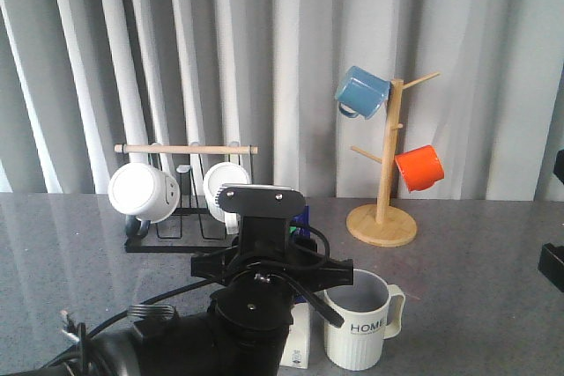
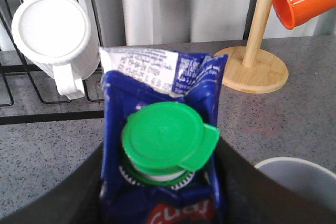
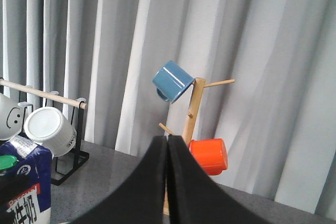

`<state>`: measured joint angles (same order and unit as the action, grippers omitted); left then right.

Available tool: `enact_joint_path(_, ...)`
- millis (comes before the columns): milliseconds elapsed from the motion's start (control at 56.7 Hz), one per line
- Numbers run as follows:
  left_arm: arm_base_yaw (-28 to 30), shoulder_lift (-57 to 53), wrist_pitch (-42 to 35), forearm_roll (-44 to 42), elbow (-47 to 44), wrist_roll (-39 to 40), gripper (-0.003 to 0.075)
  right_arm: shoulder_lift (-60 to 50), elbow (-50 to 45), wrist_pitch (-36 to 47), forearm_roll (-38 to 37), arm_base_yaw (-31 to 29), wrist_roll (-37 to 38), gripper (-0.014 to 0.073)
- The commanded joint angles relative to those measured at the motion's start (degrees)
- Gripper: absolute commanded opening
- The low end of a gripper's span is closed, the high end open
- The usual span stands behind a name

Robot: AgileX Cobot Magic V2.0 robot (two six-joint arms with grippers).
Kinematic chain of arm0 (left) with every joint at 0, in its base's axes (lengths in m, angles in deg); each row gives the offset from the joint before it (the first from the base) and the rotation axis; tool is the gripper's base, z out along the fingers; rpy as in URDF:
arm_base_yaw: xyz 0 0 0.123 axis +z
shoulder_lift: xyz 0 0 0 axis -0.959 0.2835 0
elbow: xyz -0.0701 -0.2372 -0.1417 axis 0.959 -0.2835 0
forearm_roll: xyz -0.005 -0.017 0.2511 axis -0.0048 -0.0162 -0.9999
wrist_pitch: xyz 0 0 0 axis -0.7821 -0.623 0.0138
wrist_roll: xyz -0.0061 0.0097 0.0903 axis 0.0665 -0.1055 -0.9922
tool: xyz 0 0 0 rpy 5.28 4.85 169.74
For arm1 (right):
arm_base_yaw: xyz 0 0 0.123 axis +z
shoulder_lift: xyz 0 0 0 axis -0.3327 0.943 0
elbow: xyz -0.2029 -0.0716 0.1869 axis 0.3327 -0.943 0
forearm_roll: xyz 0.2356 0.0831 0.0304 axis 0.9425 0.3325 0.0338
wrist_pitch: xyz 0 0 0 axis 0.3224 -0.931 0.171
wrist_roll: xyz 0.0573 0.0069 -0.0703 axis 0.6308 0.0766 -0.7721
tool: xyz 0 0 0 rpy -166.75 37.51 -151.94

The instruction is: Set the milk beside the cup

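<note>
The milk (image 2: 157, 103), a blue-and-white carton with a green cap (image 2: 163, 140), stands upright between the dark fingers of my left gripper (image 2: 160, 182), which is shut on its upper part. In the front view my left arm (image 1: 260, 279) covers most of the carton; a strip of its blue upper part and its white lower side (image 1: 298, 341) show. That side is close beside the cream ribbed "HOME" cup (image 1: 357, 319), and whether they touch cannot be told. The cup's rim (image 2: 299, 174) also shows. My right gripper (image 3: 168, 139) hangs shut and empty, well above the table and to the right of the milk (image 3: 37, 171).
A black wire rack (image 1: 176, 239) with a wooden rod holds two white mugs (image 1: 145, 193) (image 1: 225, 184) behind the milk. At the back right stands a wooden mug tree (image 1: 383, 209) with a blue mug (image 1: 361, 92) and an orange mug (image 1: 419, 167). A grey curtain closes off the back.
</note>
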<state>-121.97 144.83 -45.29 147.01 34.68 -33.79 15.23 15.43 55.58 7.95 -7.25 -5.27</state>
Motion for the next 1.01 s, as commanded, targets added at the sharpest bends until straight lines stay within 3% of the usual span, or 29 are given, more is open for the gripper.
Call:
enact_joint_path(0, -0.33, -1.91, -0.45, -1.15, 1.43, 1.07, 0.0295, -0.44, 1.71, 4.32, -0.07, -0.48, -0.65, -0.0008)
enact_joint_path(265, -0.33, -1.98, -1.35, -1.15, 1.43, 0.96, 0.0612, -0.44, 1.71, 4.32, -0.07, -0.48, -0.65, -0.0008)
enact_joint_path(406, -0.33, -2.3, -1.35, -1.26, 1.43, 0.9, 0.0657, -0.44, 1.71, 4.32, -0.07, -0.48, -0.65, -0.0008)
enact_joint_path(812, -0.33, -11.68, -1.43, -7.21, 1.43, 0.38, 0.0524, -0.44, 1.71, 4.32, -0.07, -0.48, -0.65, -0.0008)
enact_joint_path(883, -0.33, -14.61, -1.43, -9.33, 1.43, 0.38, 0.0454, -0.44, 1.71, 4.32, -0.07, -0.48, -0.65, -0.0008)
enact_joint_path(988, -0.18, -18.58, -1.88, -11.18, 1.43, 0.38, 0.0256, -0.44, 1.71, 4.32, -0.07, -0.48, -0.65, -0.0008)
